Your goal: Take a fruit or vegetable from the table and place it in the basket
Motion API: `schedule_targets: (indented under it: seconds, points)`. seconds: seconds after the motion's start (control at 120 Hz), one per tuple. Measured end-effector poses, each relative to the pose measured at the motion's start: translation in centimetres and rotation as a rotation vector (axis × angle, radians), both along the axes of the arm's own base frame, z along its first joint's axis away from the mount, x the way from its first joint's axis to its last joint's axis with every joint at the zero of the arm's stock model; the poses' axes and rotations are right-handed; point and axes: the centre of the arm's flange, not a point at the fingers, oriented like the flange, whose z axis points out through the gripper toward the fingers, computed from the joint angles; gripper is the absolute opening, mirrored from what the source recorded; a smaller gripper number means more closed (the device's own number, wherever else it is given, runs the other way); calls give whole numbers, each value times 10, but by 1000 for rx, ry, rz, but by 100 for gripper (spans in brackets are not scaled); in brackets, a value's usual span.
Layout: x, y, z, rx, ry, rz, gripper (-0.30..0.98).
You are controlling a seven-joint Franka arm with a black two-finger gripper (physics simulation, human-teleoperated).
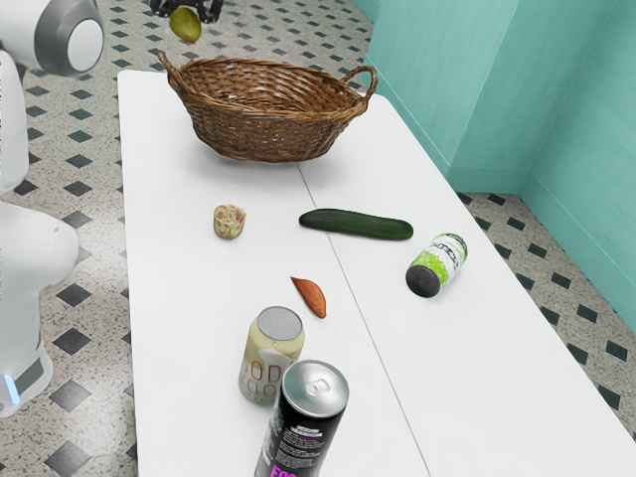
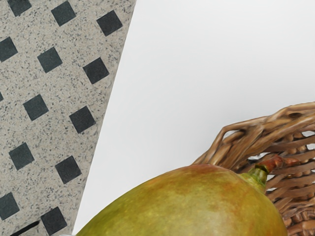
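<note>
Gripper (image 1: 187,8): clenched on the mango (image 1: 186,25), which hangs under it, clear of any support. Arm (image 1: 68,36) comes in from the exterior view's left. Mango's stem end (image 2: 258,176) points toward the basket's weave in the wrist view.

Step in hand, my call: pick done, carry in progress, place not done. Mango is up high near the basket (image 1: 268,119), at about 10:30 from its middle on the exterior view's clock face. Not in it. Wrist view has mango overlapping the rim (image 2: 231,142), with table next to it, so it reads as off to the side of the opening rather than centred.

Next move: shift toward 4:30 on that same clock until mango is over the opening, lower past the near handle (image 1: 171,72), then let go. Keep height while crossing; handle could snag the mango. Release too soon and it may hit the rim and roll off.

Outward, clock from basket, all on the table (image 1: 189,328): lumpy bit (image 1: 229,221) at 7, cucumber (image 1: 356,225) at 5, green can (image 1: 437,264) at 4:30, looks tipped on its side. Near 6: orange wedge (image 1: 311,297), then 2 upright cans, soda (image 1: 270,358) and black (image 1: 303,422).
</note>
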Motion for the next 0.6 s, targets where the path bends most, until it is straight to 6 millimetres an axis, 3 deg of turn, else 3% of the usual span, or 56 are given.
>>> schedule_targets:
  seconds: [0.075,0.192,0.275,0.358,0.533,0.567,0.6]
  points:
    - [32,-18,1,26,-23,-85,40]
    - [113,-94,4,47,-59,-305,45]
    - [146,-135,5,48,-87,-407,56]
    - [151,-139,5,53,-103,-425,61]
    - [114,-95,4,31,-88,-340,67]
    - [113,-98,1,7,-72,-354,67]
    - [122,-115,1,-14,-64,-401,68]
